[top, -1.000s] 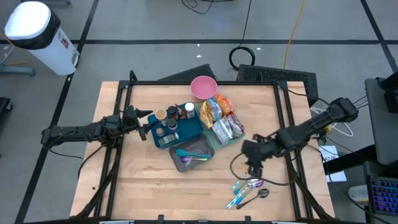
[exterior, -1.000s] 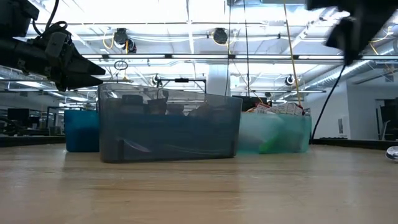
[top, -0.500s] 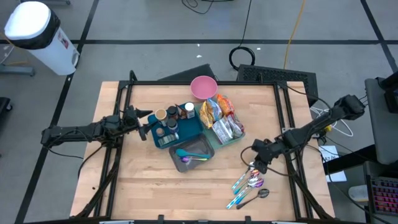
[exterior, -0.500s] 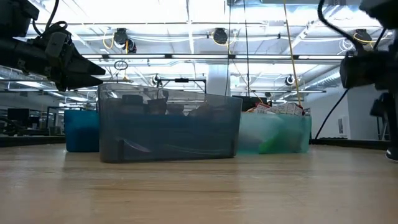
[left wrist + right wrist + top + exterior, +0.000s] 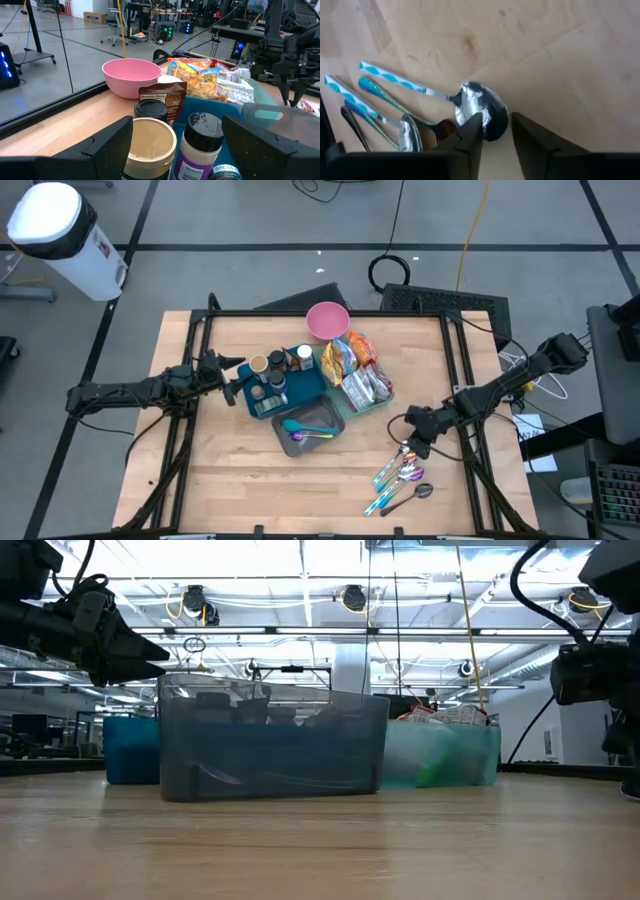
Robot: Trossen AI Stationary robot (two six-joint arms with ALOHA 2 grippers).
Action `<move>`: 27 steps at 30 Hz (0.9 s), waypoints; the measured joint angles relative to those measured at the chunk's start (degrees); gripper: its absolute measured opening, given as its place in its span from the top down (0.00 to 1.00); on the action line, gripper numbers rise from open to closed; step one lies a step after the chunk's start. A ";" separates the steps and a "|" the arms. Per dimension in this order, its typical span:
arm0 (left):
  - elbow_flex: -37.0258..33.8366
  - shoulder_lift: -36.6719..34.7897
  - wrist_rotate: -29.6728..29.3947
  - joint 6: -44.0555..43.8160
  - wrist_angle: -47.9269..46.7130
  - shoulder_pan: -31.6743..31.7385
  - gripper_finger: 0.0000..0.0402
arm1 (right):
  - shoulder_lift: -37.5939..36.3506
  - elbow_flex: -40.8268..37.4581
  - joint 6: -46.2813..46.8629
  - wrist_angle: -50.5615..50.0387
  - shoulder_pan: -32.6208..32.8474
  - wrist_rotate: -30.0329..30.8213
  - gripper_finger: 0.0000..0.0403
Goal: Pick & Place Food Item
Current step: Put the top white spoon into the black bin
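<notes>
- Wooden bench carried a cluster of bins at its middle; I noted a pink bowl toward the far edge and loose spoons near the right front corner.
- Food packets lay heaped in the clear bin right of centre, just beside the teal bin of jars.
- My right gripper hung low over the spoons, its fingers straddling the bowl of one spoon, narrowly apart and not gripping it in the wrist view.
- That spoon's handle ran away from the gripper toward the bench's front edge, alongside its neighbours.
- My left gripper waited at the left side of the jar bin, jaws wide apart and empty.
- Judgement: the packets lay inward and toward the far edge from the right gripper. The left gripper stood about as near, but with the jars between. The right arm was set on cutlery, not on food.
</notes>
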 joint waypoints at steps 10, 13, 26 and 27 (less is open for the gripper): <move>0.00 0.00 0.00 0.00 0.00 -0.02 0.23 | 0.03 -0.07 -5.83 5.13 -0.02 1.52 0.98; 0.00 0.00 0.00 0.00 0.00 -0.02 0.23 | 0.05 -0.09 -9.78 10.09 -0.60 3.32 0.99; 0.00 -0.01 0.00 0.00 0.00 -0.02 0.23 | 0.05 -0.07 -32.18 46.62 -1.07 20.09 1.00; 0.00 0.00 0.00 -0.02 0.00 -0.02 0.23 | 0.12 0.02 -34.06 47.56 -1.07 22.17 1.00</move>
